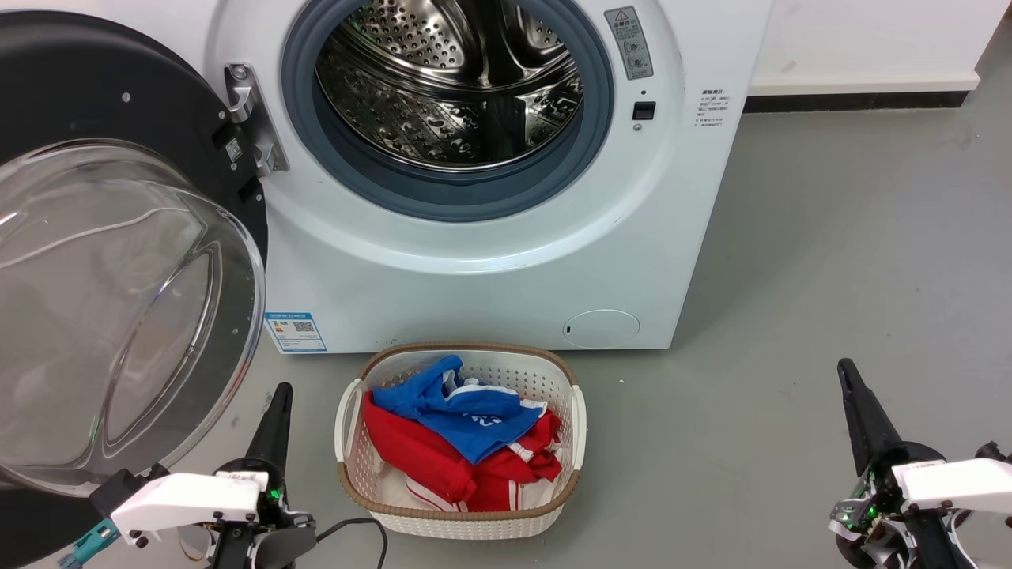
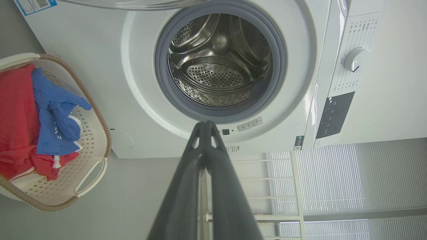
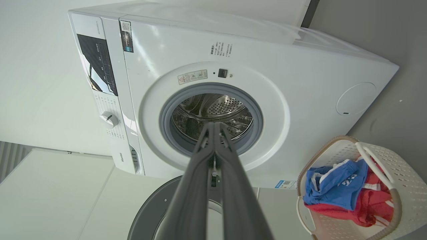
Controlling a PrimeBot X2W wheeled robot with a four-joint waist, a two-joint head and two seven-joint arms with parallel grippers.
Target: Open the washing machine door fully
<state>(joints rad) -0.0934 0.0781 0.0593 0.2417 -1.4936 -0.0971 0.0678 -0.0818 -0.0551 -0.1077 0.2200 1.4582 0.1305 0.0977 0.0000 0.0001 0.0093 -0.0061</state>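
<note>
Washing machine door (image 1: 118, 261) sits at the left of the head frame, wide open off the washing machine (image 1: 490, 276), drum (image 1: 451, 87) fully exposed. We judge the task done or nearly so. Left gripper (image 1: 281, 393) is at lower left near the door's lower edge, fingers pressed together, empty. Right gripper (image 1: 847, 371) is at lower right, well apart, likewise pressed together, empty. Both point up-frame.

Blue QR-code sticker (image 1: 296, 331) low on the washing machine (image 1: 474, 300), warning-triangle label (image 1: 628, 43) by the drum (image 1: 451, 79), brand (image 3: 124, 158) perhaps Hisense
</note>
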